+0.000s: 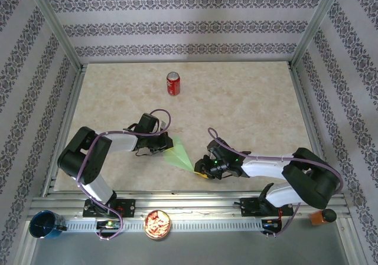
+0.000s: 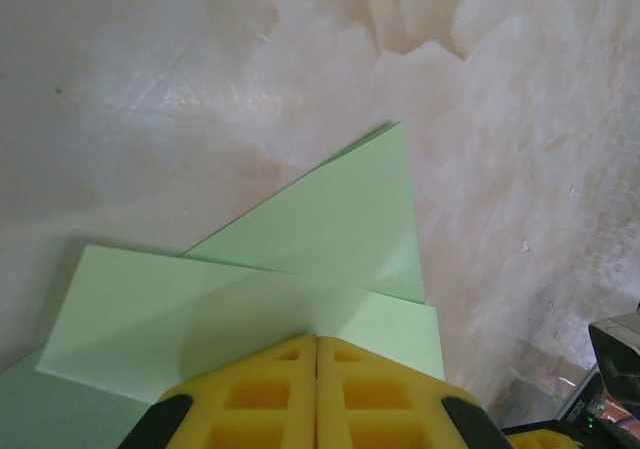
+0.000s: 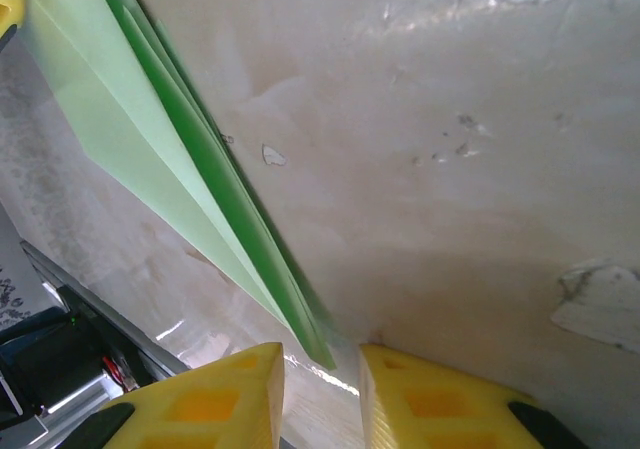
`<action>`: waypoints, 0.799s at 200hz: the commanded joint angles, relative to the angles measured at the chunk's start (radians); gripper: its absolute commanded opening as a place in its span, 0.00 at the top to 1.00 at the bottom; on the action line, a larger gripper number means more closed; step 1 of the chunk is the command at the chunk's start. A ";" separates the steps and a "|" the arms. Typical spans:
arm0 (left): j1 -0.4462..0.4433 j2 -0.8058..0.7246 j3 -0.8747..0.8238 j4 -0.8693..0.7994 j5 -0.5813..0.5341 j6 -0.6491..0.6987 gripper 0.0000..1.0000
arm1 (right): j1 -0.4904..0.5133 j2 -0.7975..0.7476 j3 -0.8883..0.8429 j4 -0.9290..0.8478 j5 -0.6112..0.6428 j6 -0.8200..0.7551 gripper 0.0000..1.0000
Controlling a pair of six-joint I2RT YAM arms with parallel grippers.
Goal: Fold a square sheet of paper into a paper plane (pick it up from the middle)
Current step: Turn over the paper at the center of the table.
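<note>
Looks like a late creasing step. The light-green folded paper dart (image 1: pixel 179 154) is pinned on the beige table (image 1: pixel 254 111) at its wide end by the left gripper (image 2: pixel 316 341), fingers together. The nose is flanked by the right gripper (image 3: pixel 320 354), fingers slightly apart. Probably next, the nose gets pressed flat.

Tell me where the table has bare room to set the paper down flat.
Bare table stretches on both sides of the can, widest from the can to the far right corner. It is crowded at the near middle: the left gripper and right gripper meet at the folded paper there.
</note>
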 commanded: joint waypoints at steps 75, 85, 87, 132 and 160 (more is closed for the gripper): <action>-0.003 0.024 -0.023 -0.003 -0.032 -0.020 0.93 | 0.013 -0.007 -0.013 0.042 0.021 0.022 0.76; -0.002 0.024 -0.026 -0.002 -0.034 -0.021 0.93 | 0.013 -0.004 -0.012 0.036 0.022 0.021 0.76; -0.003 0.024 -0.025 -0.001 -0.035 -0.022 0.93 | 0.013 -0.004 -0.011 0.034 0.023 0.021 0.76; -0.003 0.021 -0.032 0.009 -0.037 -0.028 0.93 | 0.019 0.026 -0.010 0.026 0.037 0.013 0.76; -0.004 0.014 -0.034 0.005 -0.046 -0.027 0.93 | 0.022 0.049 0.009 0.036 0.021 0.007 0.77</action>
